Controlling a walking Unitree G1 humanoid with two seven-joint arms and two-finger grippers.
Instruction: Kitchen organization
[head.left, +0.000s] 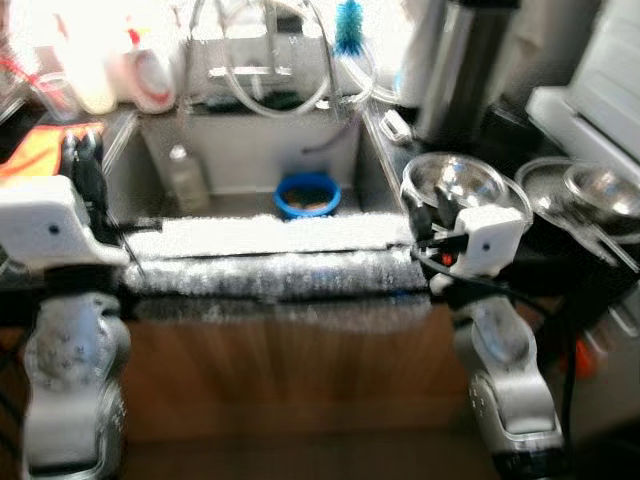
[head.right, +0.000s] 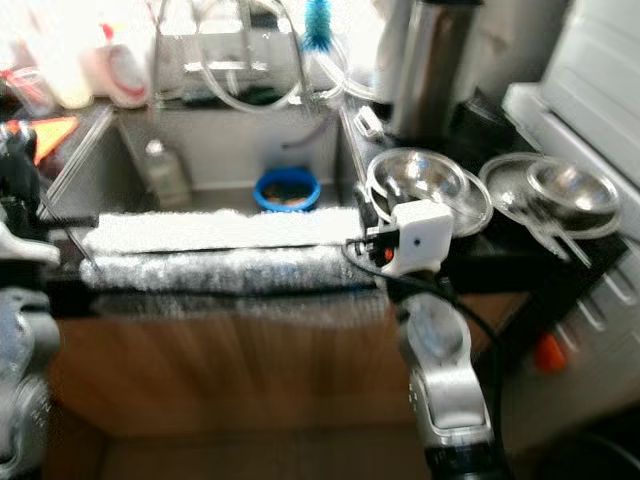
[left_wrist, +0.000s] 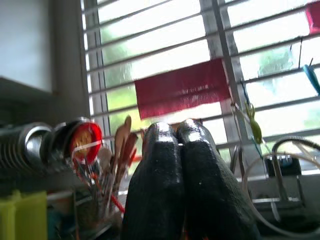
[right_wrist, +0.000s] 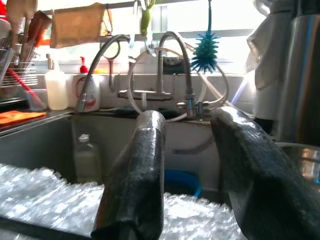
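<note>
Left gripper: fingers pressed together, nothing held, up at the sink's left edge
Right gripper: fingers spread apart, nothing between them, at the sink's front right corner
Shiny bowls: three, one just behind the right gripper, two further right
Blue bowl: one, down in the sink, well apart from both grippers
Writing: too blurry to read

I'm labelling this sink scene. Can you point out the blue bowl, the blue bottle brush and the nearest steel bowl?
blue bowl (head.left: 307, 194), left eye view, its rim.
blue bottle brush (right_wrist: 205, 52), right wrist view, its bristles.
steel bowl (head.left: 462, 186), left eye view, its inside.
</note>
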